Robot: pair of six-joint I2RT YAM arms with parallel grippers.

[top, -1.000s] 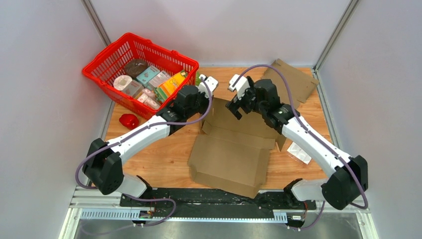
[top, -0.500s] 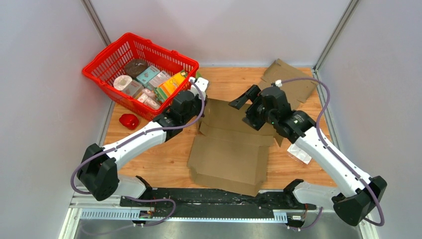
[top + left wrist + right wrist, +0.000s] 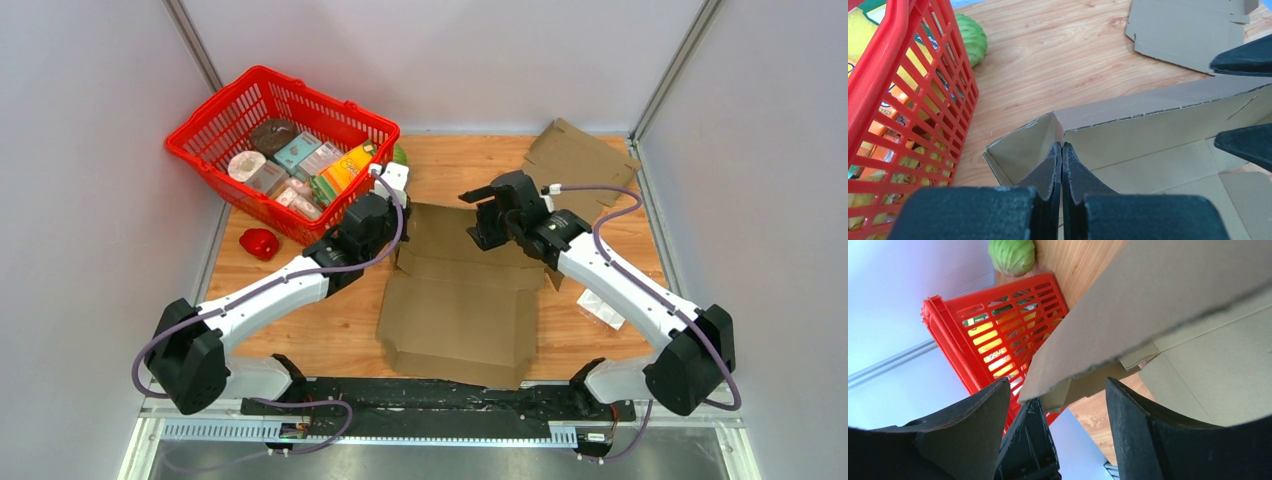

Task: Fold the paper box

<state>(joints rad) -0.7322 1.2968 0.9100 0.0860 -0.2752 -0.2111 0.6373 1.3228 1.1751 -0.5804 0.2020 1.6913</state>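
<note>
The paper box (image 3: 458, 312) is a brown cardboard blank lying flat in the middle of the table, its back wall (image 3: 1158, 107) tilted up. My left gripper (image 3: 398, 238) is shut with nothing between its fingers, and its tips (image 3: 1062, 146) sit inside the box's back left corner, where the side flap (image 3: 1023, 150) meets the back wall. Over the same wall, further right, my right gripper (image 3: 483, 232) stands open. The wall's edge (image 3: 1128, 310) runs between its two fingers (image 3: 1135, 425) without being pinched.
A red basket (image 3: 212, 106) full of groceries stands at the back left, close to my left wrist. A green cabbage (image 3: 970, 37) lies beside it. Around the box are a red toy (image 3: 259, 242), a second flat cardboard (image 3: 582, 160) at the back right, and a clear packet (image 3: 602, 308).
My right gripper has swung down and left onto the back wall, and its jaws have narrowed a little. The left gripper has drifted slightly towards the near left, still shut.
</note>
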